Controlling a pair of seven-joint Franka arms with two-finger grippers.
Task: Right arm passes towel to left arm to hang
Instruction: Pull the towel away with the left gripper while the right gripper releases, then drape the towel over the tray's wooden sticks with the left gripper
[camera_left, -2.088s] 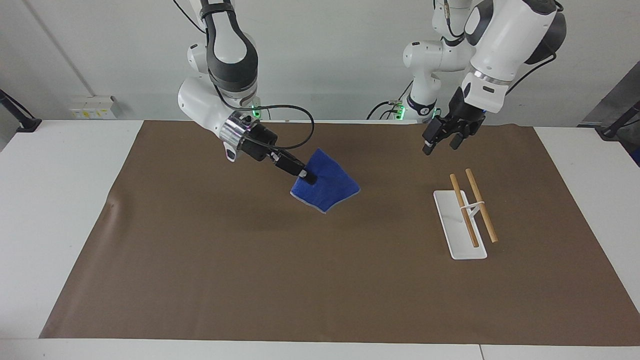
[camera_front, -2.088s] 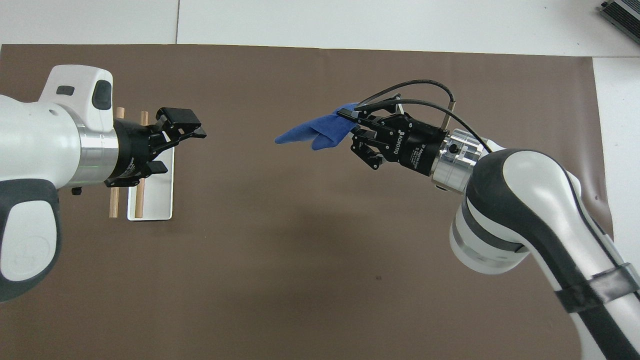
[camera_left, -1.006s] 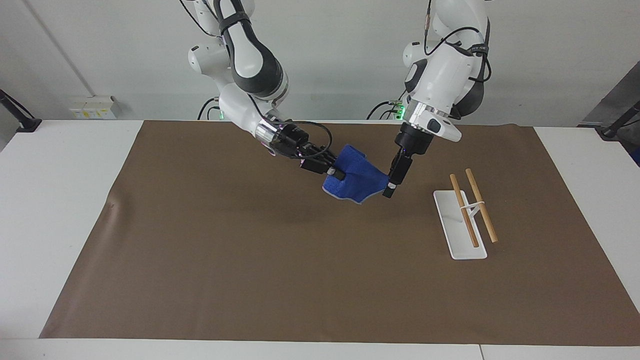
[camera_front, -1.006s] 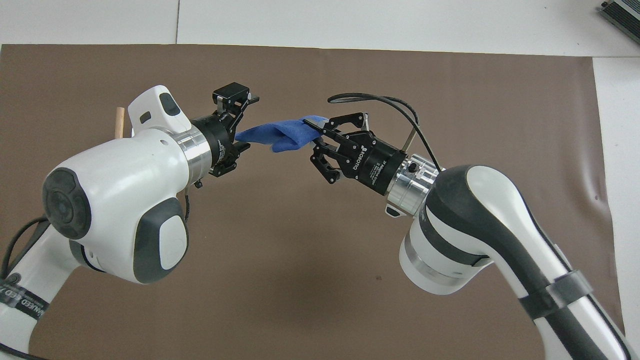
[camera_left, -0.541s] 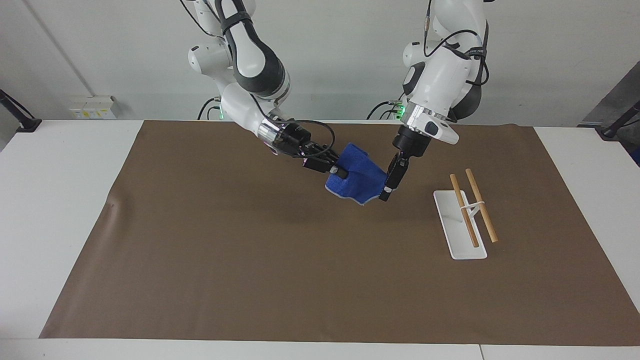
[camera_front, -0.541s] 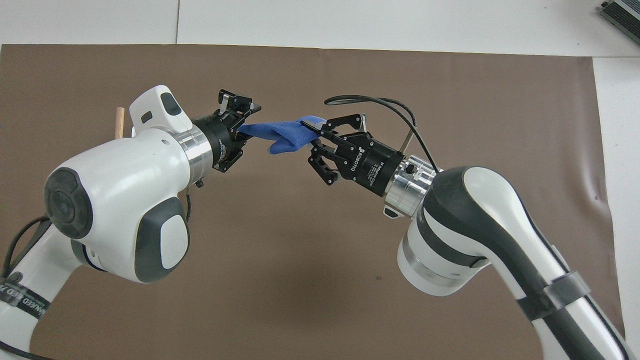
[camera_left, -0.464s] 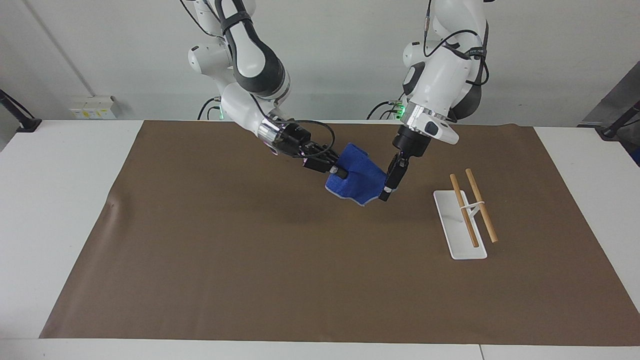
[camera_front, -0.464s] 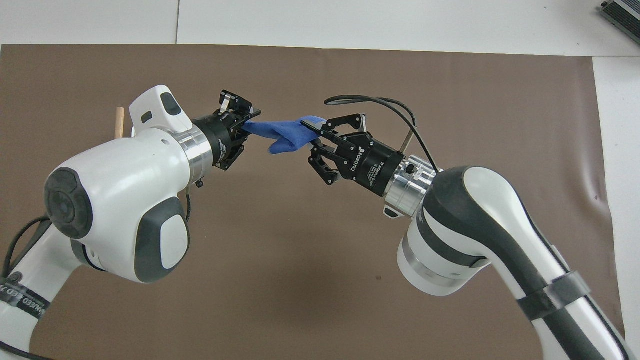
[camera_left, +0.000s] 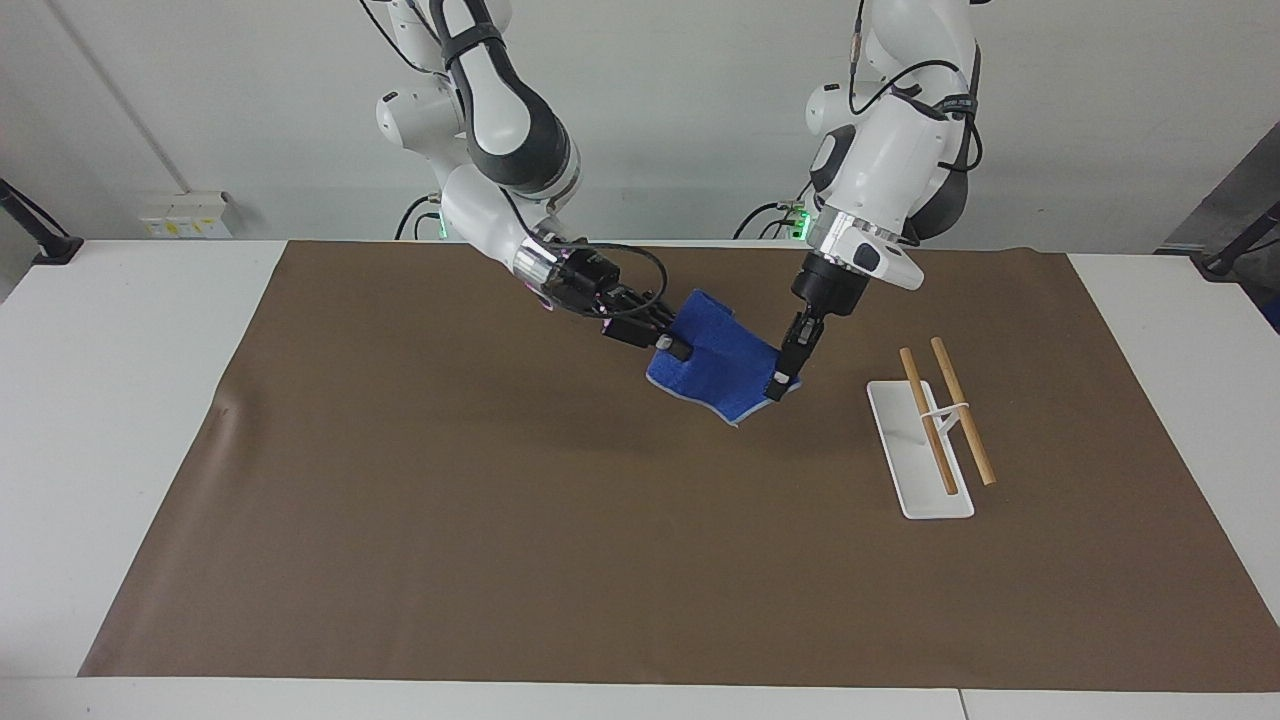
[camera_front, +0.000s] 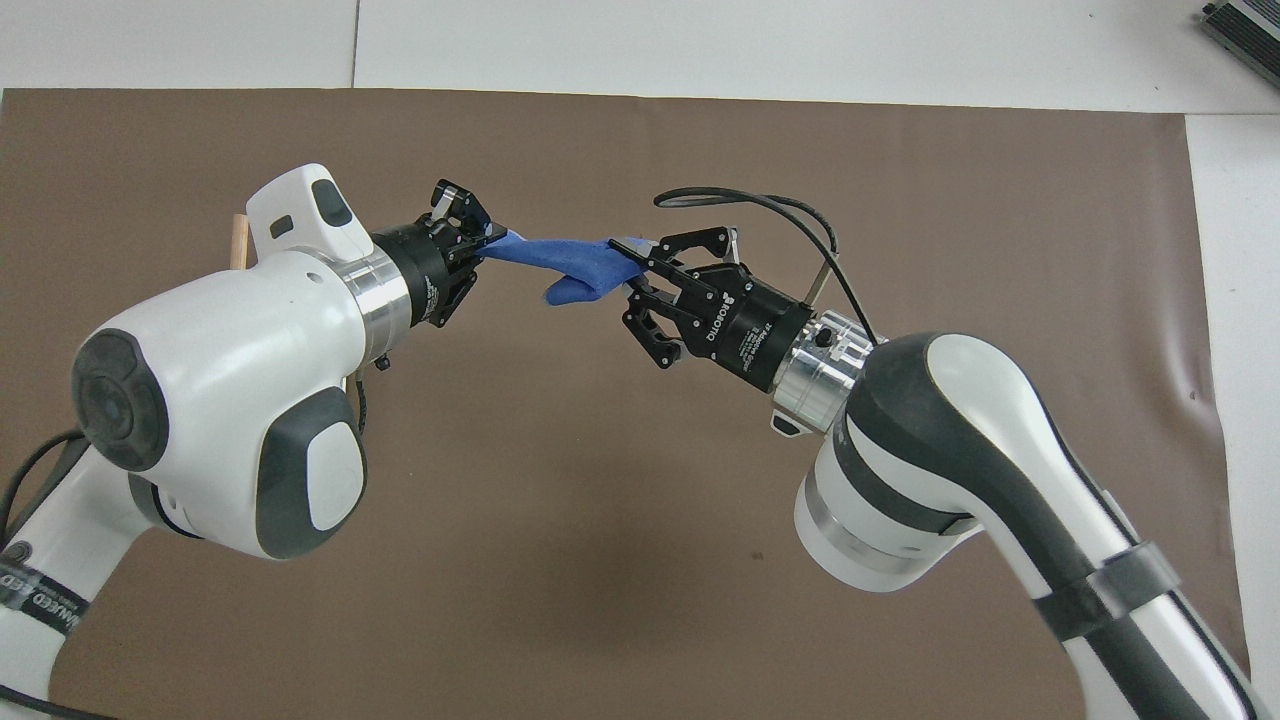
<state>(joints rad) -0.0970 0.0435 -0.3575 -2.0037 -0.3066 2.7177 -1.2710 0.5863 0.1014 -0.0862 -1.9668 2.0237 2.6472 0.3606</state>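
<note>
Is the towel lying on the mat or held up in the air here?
In the air. The towel hangs stretched between the right gripper and the left gripper, both shut on its edges, above the brown mat.

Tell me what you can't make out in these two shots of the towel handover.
- Rack: in the overhead view the left arm hides all but one bar tip.
- Towel under the left gripper: covered in both views.
- Arm bases: cut off by the overhead view's bottom edge.
</note>
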